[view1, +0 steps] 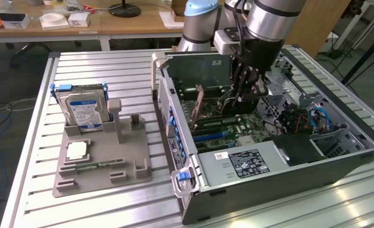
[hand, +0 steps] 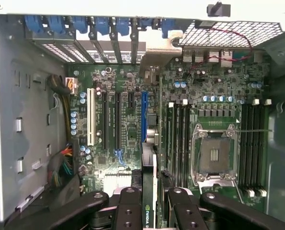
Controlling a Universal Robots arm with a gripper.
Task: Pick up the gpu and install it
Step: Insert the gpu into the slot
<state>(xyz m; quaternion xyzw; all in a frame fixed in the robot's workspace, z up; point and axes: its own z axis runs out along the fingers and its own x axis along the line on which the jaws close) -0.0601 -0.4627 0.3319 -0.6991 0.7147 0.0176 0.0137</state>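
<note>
Slatted tbl (view1: 105, 66), desks (view1: 136, 23) bhd; fingers (hand: 128, 211) grip gpu (hand: 149, 191).

Edge-on gpu (hand: 149, 191) clamped between jaws, above motherboard (hand: 128, 120) slots.

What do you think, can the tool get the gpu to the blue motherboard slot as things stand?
Probably yes: the tool, shut on the gpu, sits in the open case in line with the blue slot, nothing visibly between.

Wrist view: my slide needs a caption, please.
The fingers hold the gpu edge-on over the motherboard inside the open case.
</note>
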